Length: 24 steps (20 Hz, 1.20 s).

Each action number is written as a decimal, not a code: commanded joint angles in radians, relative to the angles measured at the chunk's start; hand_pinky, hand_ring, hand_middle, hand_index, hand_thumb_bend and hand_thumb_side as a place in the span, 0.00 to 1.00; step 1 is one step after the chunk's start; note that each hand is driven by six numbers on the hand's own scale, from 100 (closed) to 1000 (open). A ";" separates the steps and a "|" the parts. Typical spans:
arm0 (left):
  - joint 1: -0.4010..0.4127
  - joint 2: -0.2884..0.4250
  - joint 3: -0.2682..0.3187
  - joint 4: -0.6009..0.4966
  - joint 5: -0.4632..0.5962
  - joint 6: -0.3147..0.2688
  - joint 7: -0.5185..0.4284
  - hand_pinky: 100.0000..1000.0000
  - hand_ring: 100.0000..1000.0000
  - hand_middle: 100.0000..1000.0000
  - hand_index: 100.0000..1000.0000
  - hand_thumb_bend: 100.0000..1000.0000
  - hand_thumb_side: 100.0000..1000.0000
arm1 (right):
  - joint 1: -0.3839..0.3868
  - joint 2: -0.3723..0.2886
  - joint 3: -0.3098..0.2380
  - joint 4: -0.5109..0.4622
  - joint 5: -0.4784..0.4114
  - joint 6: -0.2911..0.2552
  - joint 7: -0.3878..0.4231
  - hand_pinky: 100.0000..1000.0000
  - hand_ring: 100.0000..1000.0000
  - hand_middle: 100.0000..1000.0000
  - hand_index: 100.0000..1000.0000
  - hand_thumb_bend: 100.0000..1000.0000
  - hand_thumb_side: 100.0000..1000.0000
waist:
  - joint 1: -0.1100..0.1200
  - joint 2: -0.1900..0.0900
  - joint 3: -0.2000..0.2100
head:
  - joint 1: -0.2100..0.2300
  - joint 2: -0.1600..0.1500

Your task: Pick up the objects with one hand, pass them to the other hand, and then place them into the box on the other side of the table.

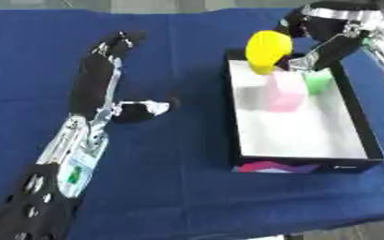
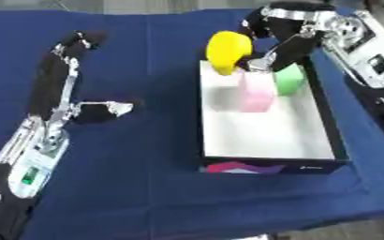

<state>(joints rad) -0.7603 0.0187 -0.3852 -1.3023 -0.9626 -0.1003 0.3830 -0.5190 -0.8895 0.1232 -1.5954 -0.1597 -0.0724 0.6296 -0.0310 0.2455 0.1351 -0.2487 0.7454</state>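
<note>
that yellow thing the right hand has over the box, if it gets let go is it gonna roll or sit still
The yellow object looks rounded and smooth, so it would probably roll or rock a little on landing. The box has raised walls, and the pink block and green block sit close below, so it would likely stop quickly. The right hand curls around it; it seems light.

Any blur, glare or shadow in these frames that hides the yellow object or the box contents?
Left eye view: soft all over; yellow object held in the right robot hand, edges smeared; white box floor bright, no hard glare. Right eye view: equally soft; pink block casts a faint shadow leftwards; green block readable; left robot hand open above the cloth.
</note>
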 commanded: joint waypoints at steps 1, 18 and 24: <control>-0.009 0.014 0.003 -0.021 0.005 0.003 0.000 0.66 0.62 0.59 0.81 0.91 0.23 | 0.018 -0.060 -0.034 0.001 0.036 -0.023 -0.032 0.81 0.78 0.28 0.41 0.18 0.00 | 0.012 -0.044 -0.005 | 0.000 0.002; -0.006 0.010 0.002 -0.014 0.009 -0.008 0.000 0.66 0.62 0.59 0.81 0.91 0.23 | 0.089 -0.076 -0.070 0.114 0.366 -0.164 -0.154 0.86 0.92 0.68 0.83 0.38 0.15 | 0.019 -0.047 -0.007 | -0.014 -0.008; -0.004 0.010 0.002 -0.014 0.010 -0.006 -0.002 0.66 0.62 0.59 0.81 0.91 0.23 | 0.093 -0.072 -0.083 0.107 0.379 -0.181 -0.197 0.89 0.99 0.76 0.88 0.44 0.27 | 0.019 -0.050 -0.005 | -0.017 -0.002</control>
<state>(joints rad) -0.7542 0.0255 -0.3854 -1.3008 -0.9597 -0.1048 0.3809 -0.4200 -0.9281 0.0597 -1.4775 0.2157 -0.2506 0.4435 -0.0221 0.2362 0.1304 -0.2622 0.7449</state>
